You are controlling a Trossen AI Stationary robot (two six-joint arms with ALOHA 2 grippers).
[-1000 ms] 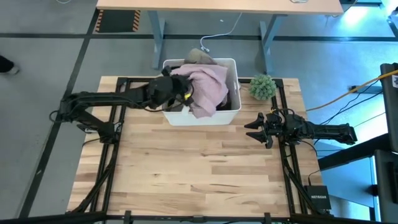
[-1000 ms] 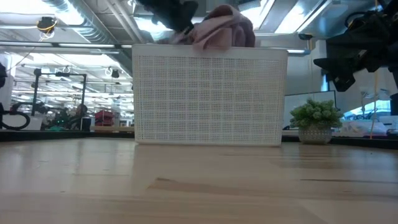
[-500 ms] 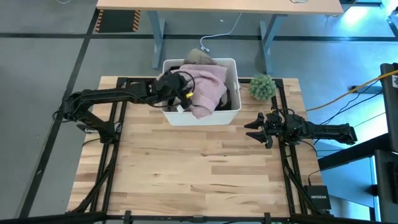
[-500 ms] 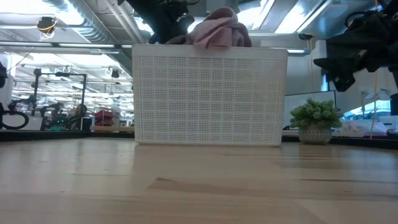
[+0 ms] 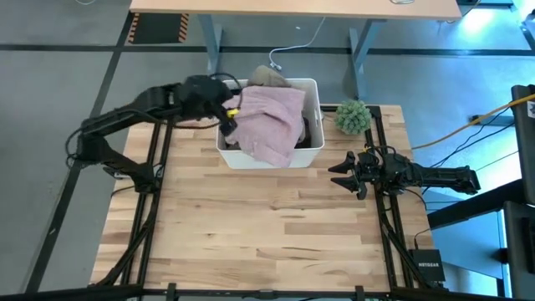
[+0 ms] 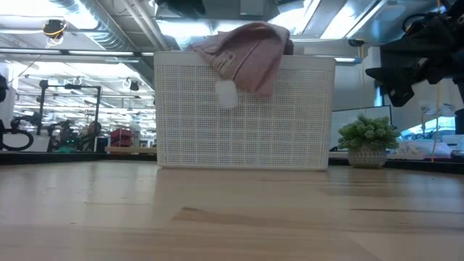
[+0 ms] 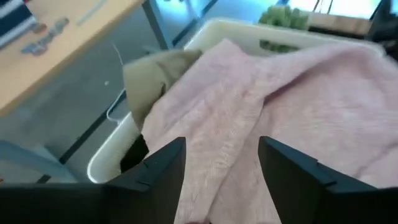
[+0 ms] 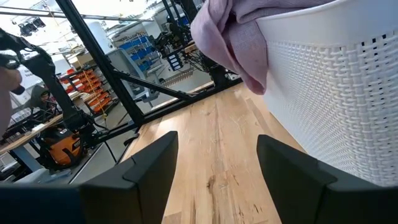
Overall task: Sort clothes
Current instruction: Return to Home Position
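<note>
A white bin [image 5: 313,84] stands at the table's far middle. A mottled pink garment [image 5: 272,121] lies spread over the top of the bin, and one flap [image 6: 246,61] hangs over the near wall. A khaki garment [image 5: 267,75] sticks out at the far rim, and a black one [image 5: 312,127] shows at the right inside. My left gripper [image 5: 227,113] hovers open above the bin's left rim, its fingers apart over the pink garment [image 7: 280,112]. My right gripper [image 5: 334,173] waits open above the table, right of the bin.
A small green plant [image 5: 353,115] stands just right of the bin at the far edge. Bare wooden tabletop [image 5: 267,226] stretches across the near half. Black frame rails [image 5: 155,209] run along both sides of the table.
My left gripper has opened and let go of the pink garment, then risen and drawn back toward the table's left edge. The garment has dropped and spread out over the bin, with one flap now hanging down the near wall.
</note>
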